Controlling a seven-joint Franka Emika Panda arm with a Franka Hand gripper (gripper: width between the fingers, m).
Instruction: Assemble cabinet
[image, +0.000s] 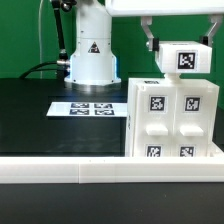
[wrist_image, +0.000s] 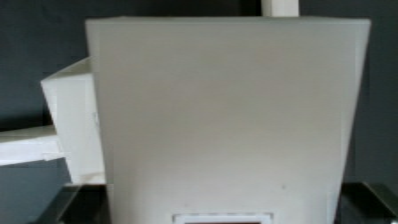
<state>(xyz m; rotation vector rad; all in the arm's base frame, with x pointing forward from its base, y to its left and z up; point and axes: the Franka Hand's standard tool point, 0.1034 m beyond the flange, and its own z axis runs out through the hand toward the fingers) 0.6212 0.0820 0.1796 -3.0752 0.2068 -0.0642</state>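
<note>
The cabinet (image: 168, 118) is a large white box standing at the exterior view's right, its front showing several black-and-white tags. My gripper (image: 181, 44) hangs just above its top, shut on a small white tagged panel (image: 186, 58) held between the dark fingers (image: 150, 42). In the wrist view the panel's plain white face (wrist_image: 222, 100) fills most of the frame, with my gripper (wrist_image: 217, 205) around it and dark fingers (wrist_image: 64, 200) at its sides. Part of the cabinet (wrist_image: 64, 110) shows beside it.
The marker board (image: 90, 107) lies flat on the black table (image: 40, 120), to the exterior view's left of the cabinet. A long white rail (image: 90, 170) runs along the table's front. The robot's white base (image: 92, 55) stands behind.
</note>
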